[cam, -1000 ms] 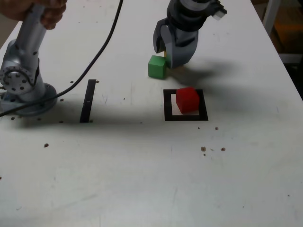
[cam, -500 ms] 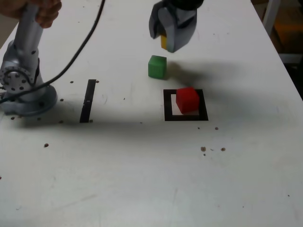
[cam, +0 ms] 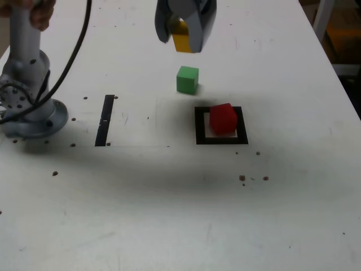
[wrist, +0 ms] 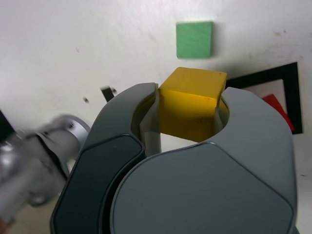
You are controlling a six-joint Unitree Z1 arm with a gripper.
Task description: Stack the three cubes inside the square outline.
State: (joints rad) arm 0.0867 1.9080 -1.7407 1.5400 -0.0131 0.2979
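My gripper (cam: 181, 35) hangs high above the table, shut on the yellow cube (cam: 181, 40). The wrist view shows that yellow cube (wrist: 191, 103) clamped between the two grey jaws. The green cube (cam: 187, 79) sits on the table below and a little to the exterior view's right of the gripper, also visible in the wrist view (wrist: 194, 39). The red cube (cam: 223, 118) rests inside the square outline (cam: 199, 125), nearer the camera than the green one. In the wrist view only a corner of the red cube (wrist: 279, 108) and part of the square outline (wrist: 265, 74) show past the jaw.
A thin black tape strip (cam: 105, 119) lies at the exterior view's left of the outline. The arm's grey base (cam: 28, 96) stands at the far left with a black cable (cam: 67, 62) and a person's hand (cam: 35, 12) on its column. Small dark specks dot the white table.
The gripper has risen from beside the green cube, carrying the yellow cube up and toward the exterior view's left. Green and red cubes have not moved.
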